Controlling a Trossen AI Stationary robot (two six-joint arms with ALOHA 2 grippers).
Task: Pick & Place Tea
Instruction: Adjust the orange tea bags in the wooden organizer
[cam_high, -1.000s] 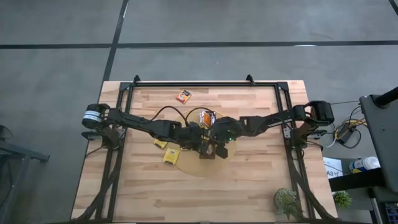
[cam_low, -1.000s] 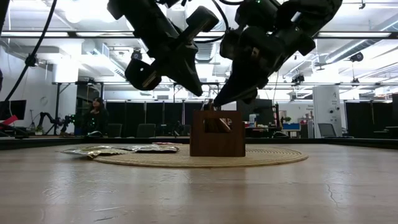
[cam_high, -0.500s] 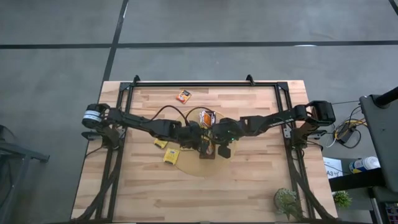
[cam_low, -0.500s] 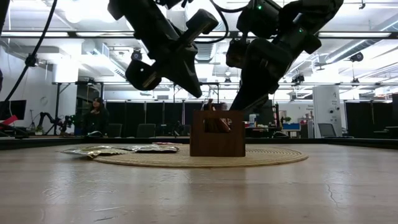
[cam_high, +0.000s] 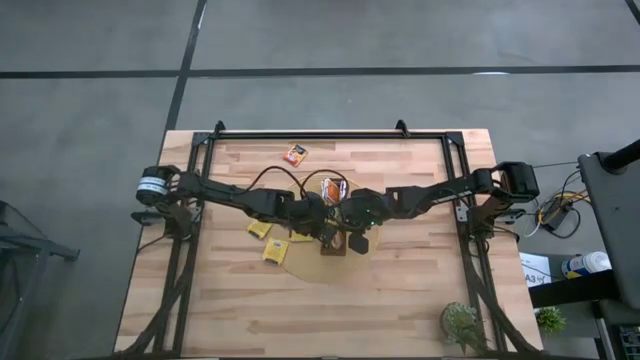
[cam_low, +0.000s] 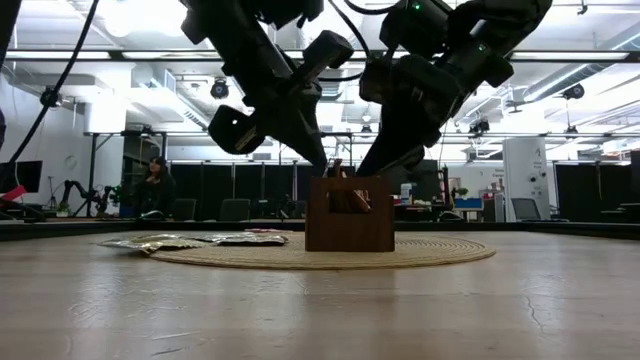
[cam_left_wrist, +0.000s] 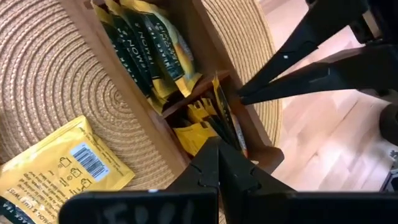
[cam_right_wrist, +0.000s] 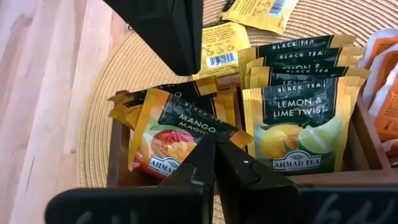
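Tea (cam_right_wrist: 298, 134) labels read best in right wrist view.

Left gripper (cam_low: 318, 160) and right gripper (cam_low: 362, 170) both closed, arms stretched inward, tips angled down, nearly meeting.

Table (cam_high: 400, 300) centre: round mat (cam_low: 440, 254) with tray (cam_low: 349, 225) standing on it. Tray divided into compartments; sachets (cam_right_wrist: 298, 127) stand upright in rows inside, more (cam_left_wrist: 202, 127) packed in the end compartment.

Left gripper (cam_high: 322, 228) and right gripper (cam_high: 343, 226) both over the tray, tips close together, one from each side, both closed.

Loose sachets (cam_high: 276, 250) lie flat left of the tray, partly on the mat's edge. One sachet (cam_high: 294, 154) lies apart near the table's far edge.

Plant (cam_high: 462, 324) at the near right corner.
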